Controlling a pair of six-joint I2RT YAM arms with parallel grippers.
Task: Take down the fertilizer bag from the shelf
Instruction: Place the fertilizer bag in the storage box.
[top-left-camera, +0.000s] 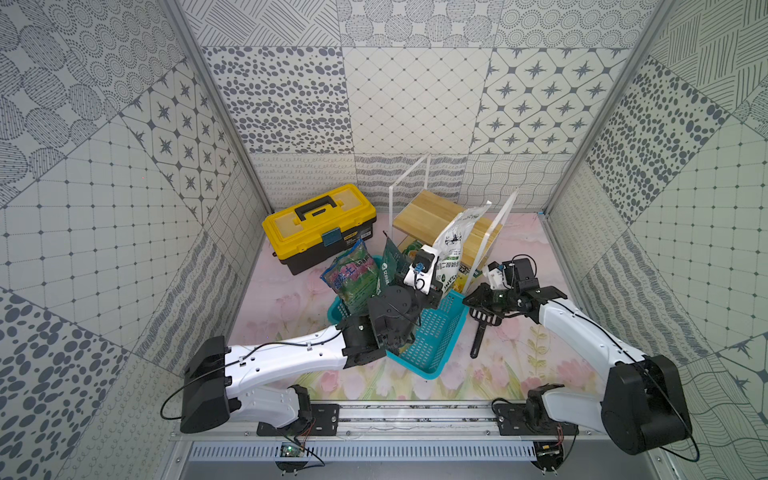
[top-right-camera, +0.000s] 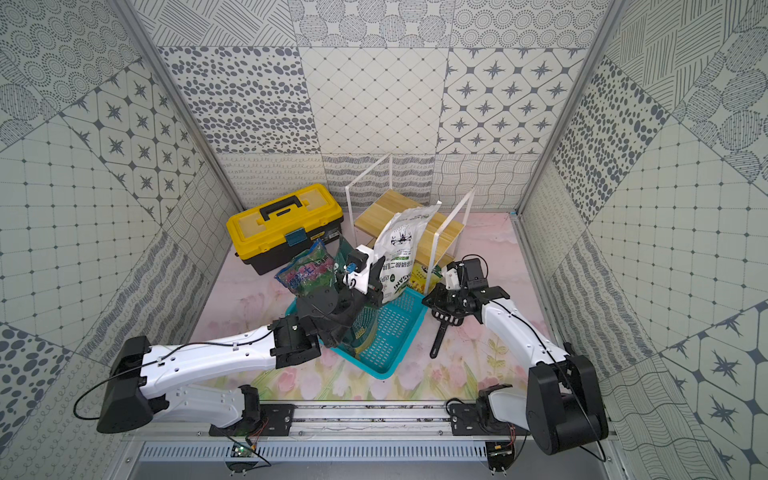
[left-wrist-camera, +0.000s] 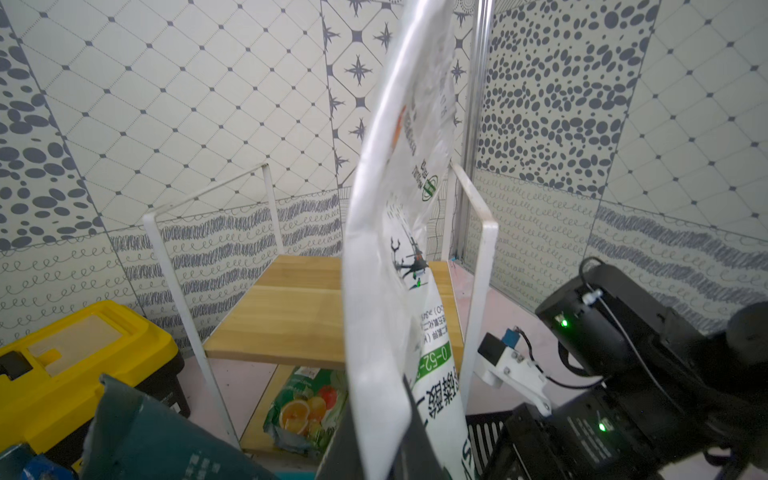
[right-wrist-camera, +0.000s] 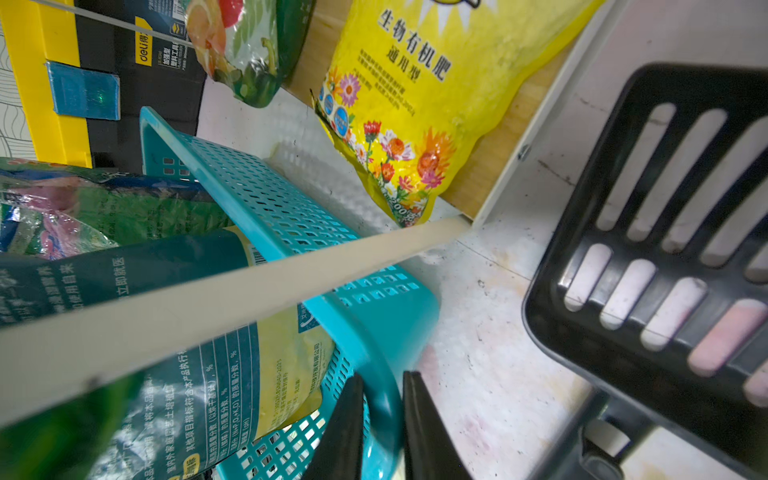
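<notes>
The white fertilizer bag (top-left-camera: 455, 237) (top-right-camera: 401, 241) stands tilted in front of the shelf (top-left-camera: 428, 214) (top-right-camera: 384, 210), its top above the upper wooden board. My left gripper (top-left-camera: 436, 291) (left-wrist-camera: 386, 461) is shut on the bag's lower part; in the left wrist view the bag (left-wrist-camera: 386, 249) rises straight from the jaws and hides most of the fingers. The bag's lower end hangs over the far edge of the teal basket (top-left-camera: 432, 370). My right gripper (top-left-camera: 468, 300) (right-wrist-camera: 384, 432) is closed over the basket's rim (right-wrist-camera: 390, 411), one finger on each side.
A yellow toolbox (top-left-camera: 320, 224) stands left of the shelf. The basket holds a green soil bag (top-left-camera: 353, 278) and a dark teal bag (right-wrist-camera: 124, 282). A yellow bag (right-wrist-camera: 415, 104) and a fruit-print bag (left-wrist-camera: 307, 407) lie on the lower board. A black slotted rake (top-left-camera: 484, 320) lies under my right wrist.
</notes>
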